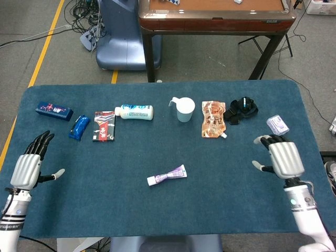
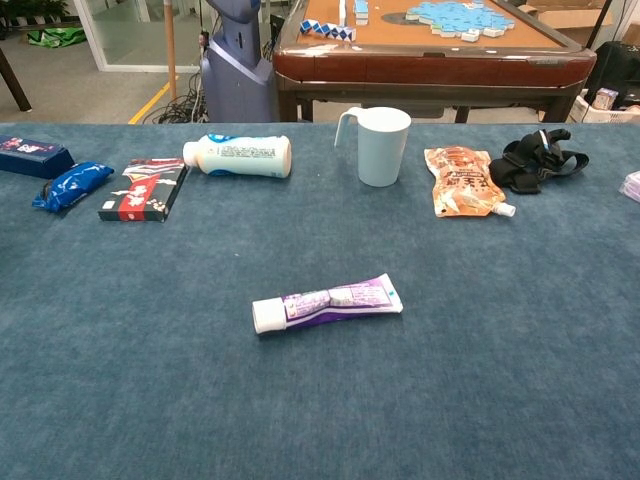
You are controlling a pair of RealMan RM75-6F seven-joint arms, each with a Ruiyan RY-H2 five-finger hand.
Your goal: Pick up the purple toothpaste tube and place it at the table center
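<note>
Toothpaste (image 1: 167,175), a purple tube with a white cap, lies flat mid-tabletop (image 1: 126,205), cap pointing left. Both robot hands, left (image 1: 25,167) and right (image 1: 282,159), hover empty, fingers spread, at opposite tabletop edges. Blue cloth covers the tabletop; a wooden table (image 1: 215,16) stands behind.

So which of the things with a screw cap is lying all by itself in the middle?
The purple toothpaste tube. It lies alone mid-table, white cap pointing left. The white bottle and orange pouch sit in the far row with everything else.
</note>
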